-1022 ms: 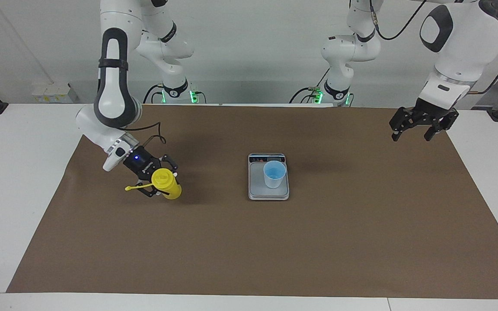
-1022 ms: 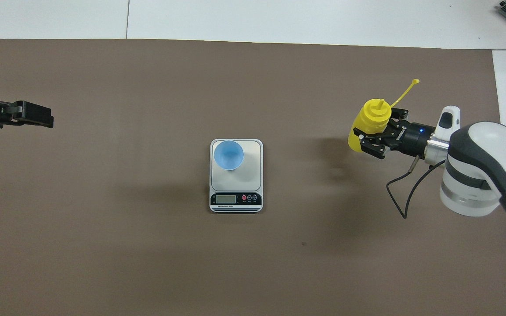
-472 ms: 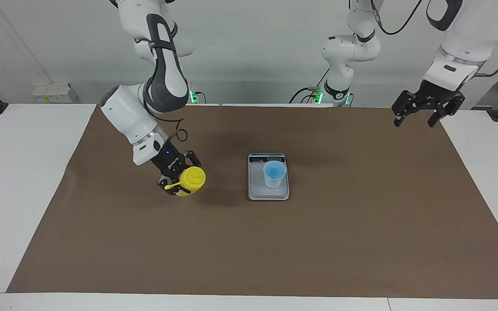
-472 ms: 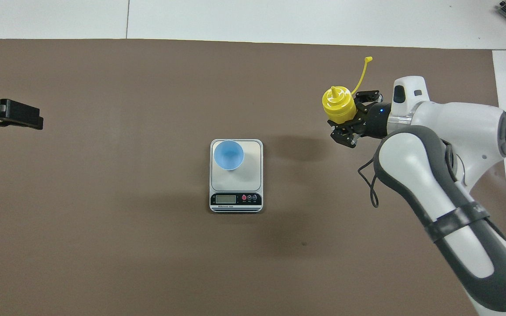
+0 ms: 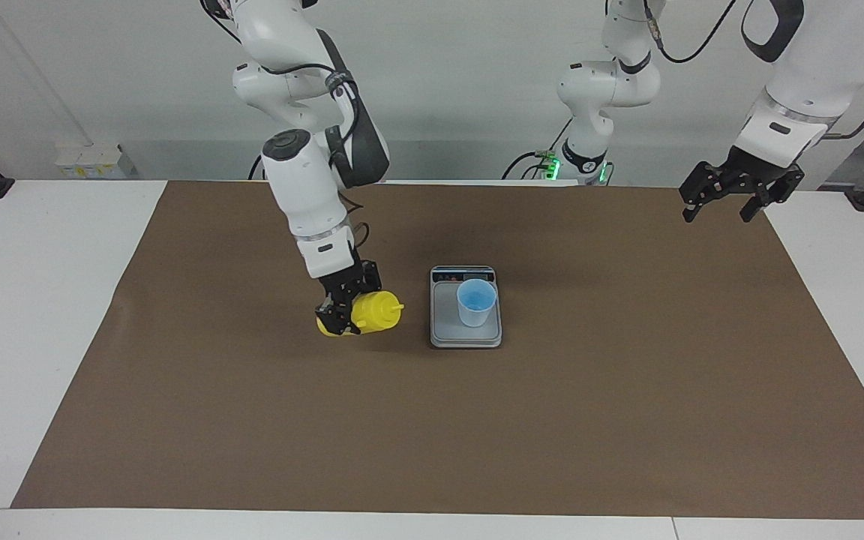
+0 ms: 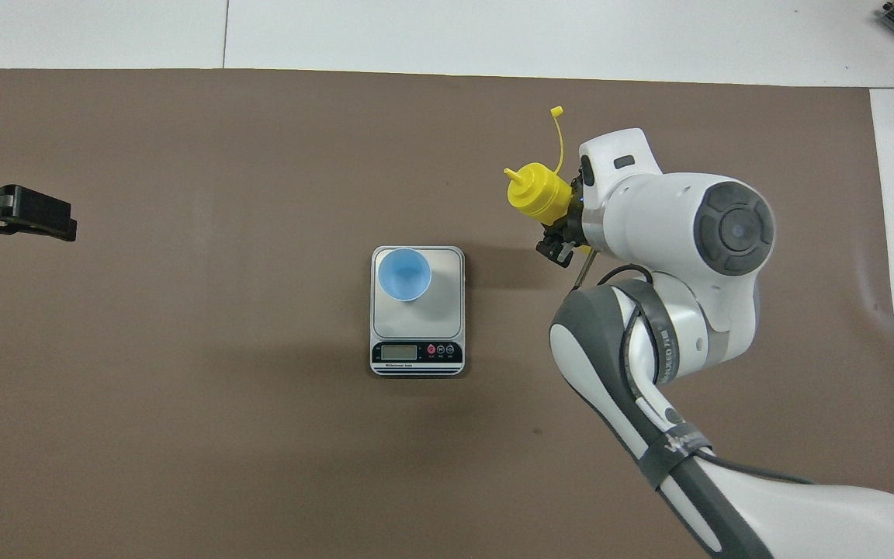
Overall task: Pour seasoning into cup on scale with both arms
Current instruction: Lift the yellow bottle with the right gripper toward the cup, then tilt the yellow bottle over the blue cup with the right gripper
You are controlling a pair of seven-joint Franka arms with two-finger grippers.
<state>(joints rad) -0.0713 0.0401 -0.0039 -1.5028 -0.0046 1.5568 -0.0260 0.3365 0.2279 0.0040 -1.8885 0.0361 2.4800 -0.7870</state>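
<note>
So the right gripper (image 5: 347, 310) is clamped around the yellow cylindrical plastic squeeze bottle (image 5: 372, 312), holding it up in the air over the brown paper mat (image 5: 252, 420), on the right arm's side of the scale. The bottle is tipped over almost onto its side, and its domed nozzle top (image 6: 518, 178) points toward the small flat silver-grey kitchen scale (image 5: 447, 334). The thin yellow cap strap (image 6: 558, 136) sticks out from the top of the bottle, pointing away from the robots in the overhead view. The nozzle is close to the scale's edge but not over it, as far as the facing view shows.

The small light-blue tapered plastic cup (image 5: 475, 302) stands upright on the scale's grey weighing plate, off toward the left arm's side of it. The scale's dark display strip (image 6: 417, 353) is at the edge nearer to the robots. The scale itself sits about mid-table on the mat.

The left gripper (image 5: 729, 201) hangs in the air over the edge of the mat at the left arm's end of the table, well apart from the scale. Its fingers are spread and it's got nothing in them; that arm is just waiting.
</note>
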